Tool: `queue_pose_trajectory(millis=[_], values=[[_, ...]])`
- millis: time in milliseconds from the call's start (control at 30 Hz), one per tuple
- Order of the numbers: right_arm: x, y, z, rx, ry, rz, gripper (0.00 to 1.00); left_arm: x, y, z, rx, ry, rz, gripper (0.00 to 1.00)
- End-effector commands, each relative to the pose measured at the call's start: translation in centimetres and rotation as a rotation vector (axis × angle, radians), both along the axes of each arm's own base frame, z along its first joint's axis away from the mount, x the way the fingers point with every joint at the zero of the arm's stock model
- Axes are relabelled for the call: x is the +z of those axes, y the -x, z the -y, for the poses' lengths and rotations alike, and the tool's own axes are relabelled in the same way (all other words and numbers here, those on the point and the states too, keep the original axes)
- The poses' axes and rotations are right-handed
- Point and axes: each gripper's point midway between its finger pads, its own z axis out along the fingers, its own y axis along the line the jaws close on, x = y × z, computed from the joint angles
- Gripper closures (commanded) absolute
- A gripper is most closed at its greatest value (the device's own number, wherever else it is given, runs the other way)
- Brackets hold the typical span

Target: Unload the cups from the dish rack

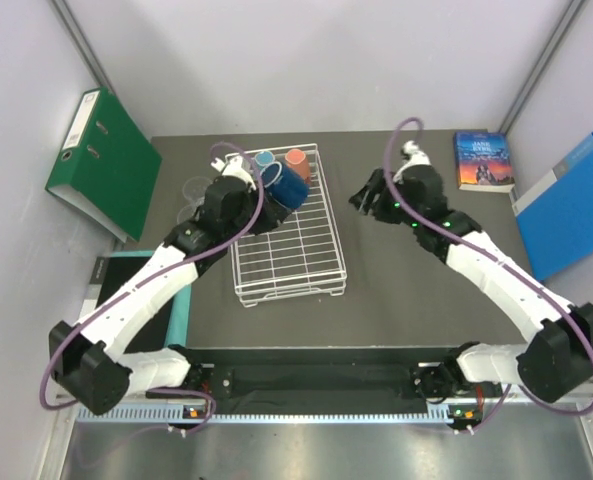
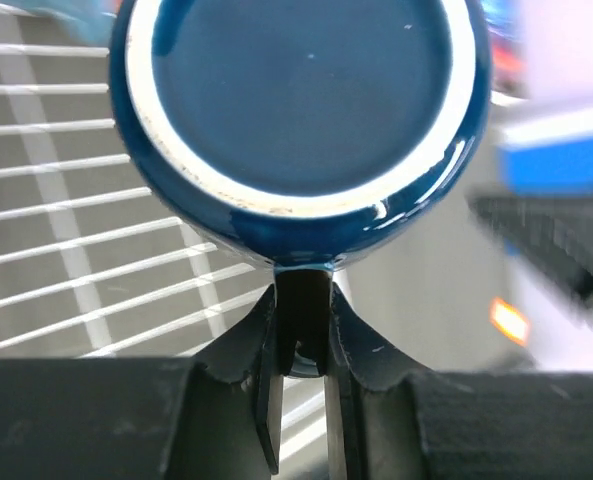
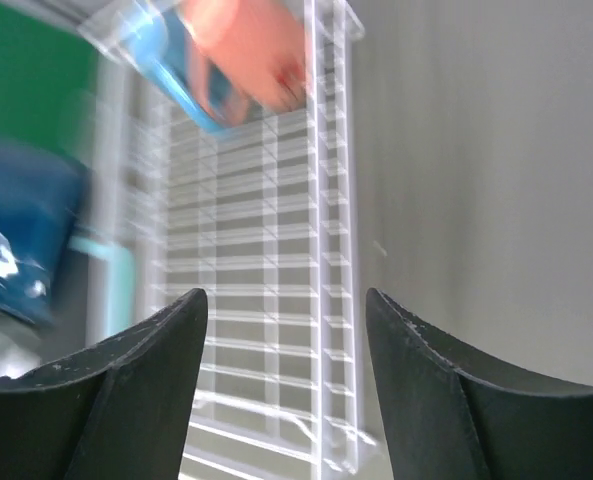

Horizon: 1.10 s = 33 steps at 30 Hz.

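Two cups, a light-blue mug (image 1: 265, 159) and an orange mug (image 1: 296, 160), sit in the white wire-grid dish rack (image 1: 296, 250). My left tool (image 2: 303, 310) pinches the glossy dark-blue mug (image 2: 301, 110) by its handle above it. Next, I judge, I set it down in the dish rack. My right tool (image 3: 286, 330) gapes empty.

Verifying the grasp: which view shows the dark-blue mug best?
Left wrist: the dark-blue mug fills the frame, handle pinched in the left tool. Top external shows it small, over the dish rack. Right wrist catches only a blurred blue edge.
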Motion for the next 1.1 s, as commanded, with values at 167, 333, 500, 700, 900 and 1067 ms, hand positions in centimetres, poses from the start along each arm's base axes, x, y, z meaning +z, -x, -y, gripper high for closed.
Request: queue_pose_trajectory(millis=[167,333,500,700,900,1067], values=[[12.2,3.5,-4.5,0.375,-0.69,0.248,0.39,8.9,3.0,4.2,-0.327,0.576,0.241,1.0],[14.6,4.9,-4.7,0.438,-0.75,0.301,0.41,9.1,3.0,4.4,-0.342,0.616,0.279,1.0],[15.1,4.9,-5.6,0.47,-0.749,0.282,0.41,9.3,3.4,5.4,-0.41,0.638,0.261,1.0],[15.6,4.8,-7.2,0.5,-0.742,0.278,0.41,9.3,3.6,6.1,-0.437,0.643,0.247,1.0],[15.4,4.5,-8.9,0.542,-0.743,0.252,0.41,9.4,4.7,7.5,-0.484,0.645,0.241,1.0],[15.3,4.6,-8.9,0.535,-0.723,0.26,0.4,8.4,4.3,7.3,-0.447,0.6,0.238,1.0]])
